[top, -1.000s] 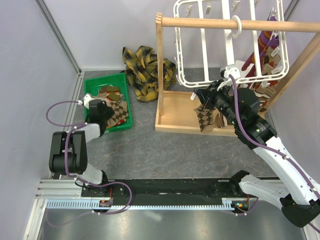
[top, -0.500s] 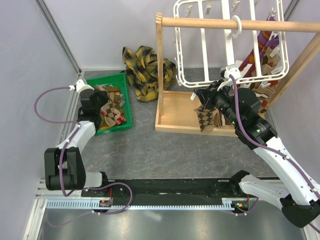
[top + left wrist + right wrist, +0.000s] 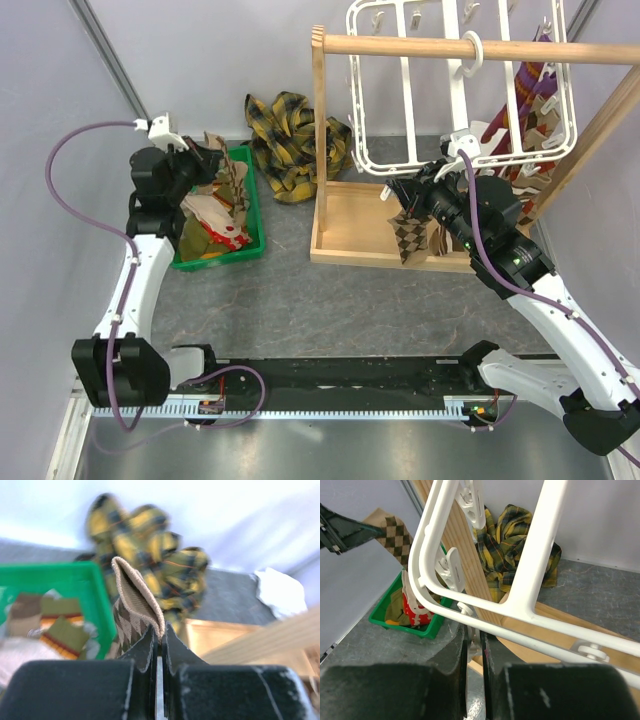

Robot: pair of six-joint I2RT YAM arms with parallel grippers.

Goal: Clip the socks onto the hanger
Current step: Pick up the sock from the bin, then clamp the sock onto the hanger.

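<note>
The left gripper (image 3: 161, 636) pinched one argyle sock (image 3: 134, 605) tight, up over the green bin (image 3: 50, 577) at the far left. The right gripper (image 3: 398, 200) squeezed a clip of the white hanger (image 3: 538, 545).

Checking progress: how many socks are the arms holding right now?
1. The sock is pinched in the left gripper above the green bin; the right gripper holds a clip of the hanger over the wooden tray. The left grip might hide another.
</note>
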